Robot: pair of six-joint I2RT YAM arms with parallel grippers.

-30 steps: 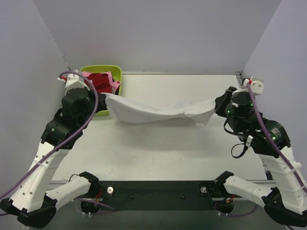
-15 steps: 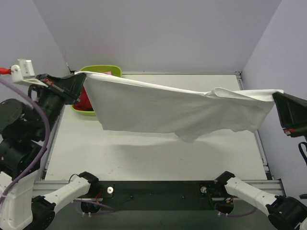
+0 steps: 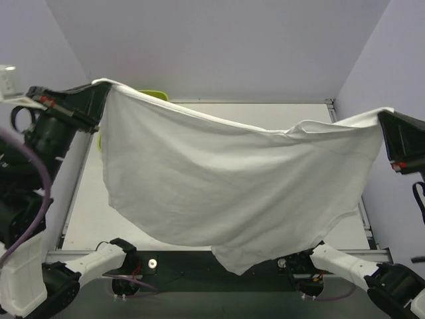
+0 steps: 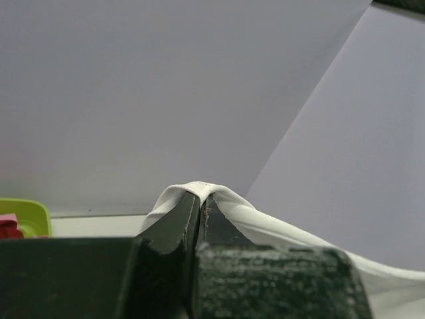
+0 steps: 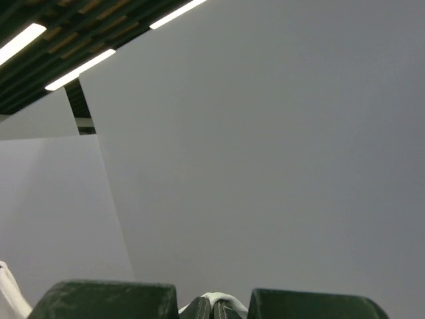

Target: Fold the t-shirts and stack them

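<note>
- The white shirt point(image 3: 226, 186) is off the counter point(image 3: 83, 212) and hangs in the air as one broad sheet between the two arms. Its top edge runs from the left corner to the right one and sags a little near the middle, and its lowest flap hangs down in front of the arm bases.
- Judged from this, the task is at its start. The shirt is spread out for laying down, but no fold has been made in it and nothing is stacked.
- No folded shirt shows on the bare parts of the counter. The sheet hides most of the surface, so what lies under it cannot be told.
- The left fingers point(image 3: 101, 93) are clamped on the shirt's upper left corner. The left wrist view shows them pressed together with a ridge of white cloth pinched at the tips.
- The right fingers point(image 3: 386, 123) are likewise closed on the upper right corner, and a small tuft of white cloth shows between their tips in the right wrist view.
- The basin point(image 4: 26, 214) sits at the far left of the counter, and only a sliver of it shows past the sheet from above.
- A red shirt point(image 4: 8, 230) and a scrap of pink shirt point(image 4: 5, 217) show inside the basin, so both have yet to be taken out, folded and stacked.
</note>
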